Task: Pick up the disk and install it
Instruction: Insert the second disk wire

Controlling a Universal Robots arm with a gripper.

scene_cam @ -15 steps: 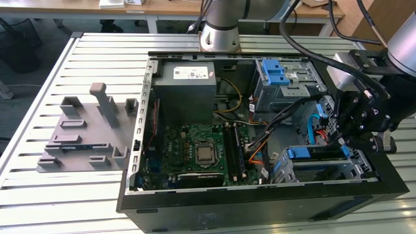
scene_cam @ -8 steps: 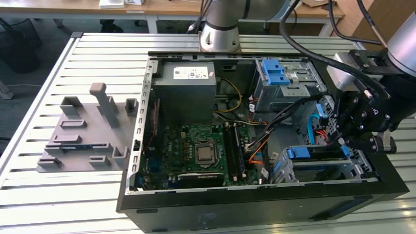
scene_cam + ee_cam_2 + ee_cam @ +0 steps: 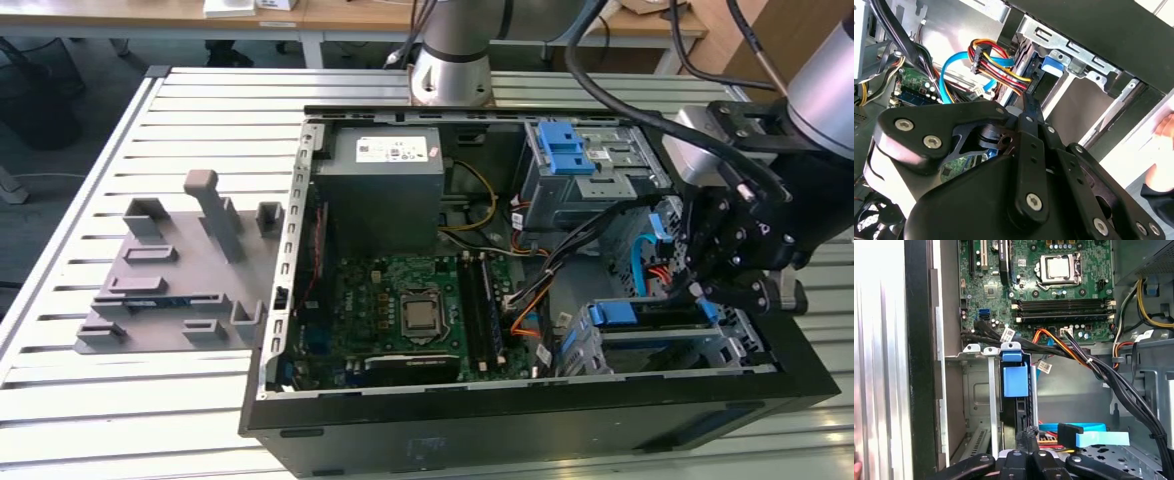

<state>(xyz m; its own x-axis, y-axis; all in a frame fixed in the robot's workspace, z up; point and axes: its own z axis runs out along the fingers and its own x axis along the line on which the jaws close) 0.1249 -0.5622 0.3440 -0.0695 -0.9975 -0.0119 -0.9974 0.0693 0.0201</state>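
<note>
Slatted metal table bearing open computer case and grey stand.

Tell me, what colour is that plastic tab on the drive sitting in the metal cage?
Blue. The tab on the disk shows best in the first wrist view, near the gripper.

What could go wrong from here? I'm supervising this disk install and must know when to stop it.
1. The robot's hand sits right by the red-yellow power cables and the blue data cable; it might snag them.
2. The disk stands in the drive cage; a skewed push could jam it.
3. What looks like a person's fingers is near the case.
</note>
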